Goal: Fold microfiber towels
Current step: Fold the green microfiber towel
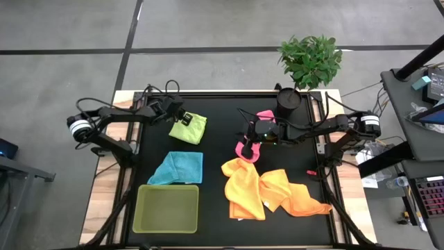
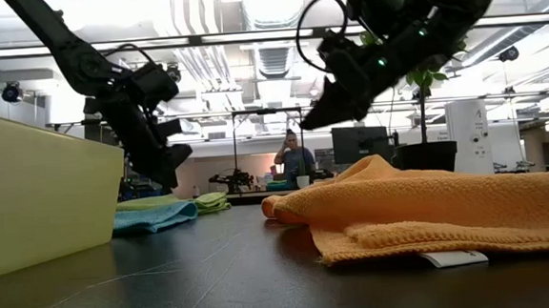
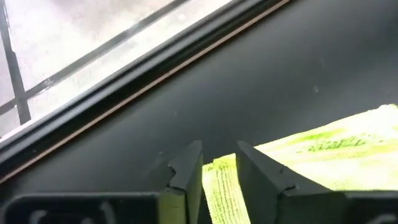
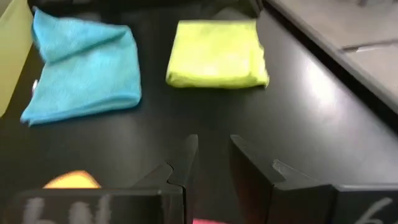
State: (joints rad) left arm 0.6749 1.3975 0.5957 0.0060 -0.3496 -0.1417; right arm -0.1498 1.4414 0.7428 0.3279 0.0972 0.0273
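Along the lower edge of the high view: a translucent lime-green tray [image 1: 166, 208] is seen at lower left; orange cloth lies crumpled and overlapping at lower right, not yet folded.
Middle band, left: a light blue towel [image 1: 177, 167] is laid folded just above the tray.
Middle band, right: the right gripper [image 1: 250, 141] is held over the pink towel [image 1: 244, 149]; pink shows at its fingers in the wrist view, but a grip cannot be confirmed. The fingers stand a little apart.
Upper left of the mat: the lime green towel [image 1: 189, 128] lies folded; the left gripper [image 1: 182, 118] is placed at its upper left edge, fingers slightly parted with cloth seen between them.
Key relation: the pink towel lies directly under the right gripper, with the orange cloth just below it in frame; the right arm is judged far nearer to the unfolded pile than the left.
Far edge: a potted plant [image 1: 309, 62] stands beyond the table.
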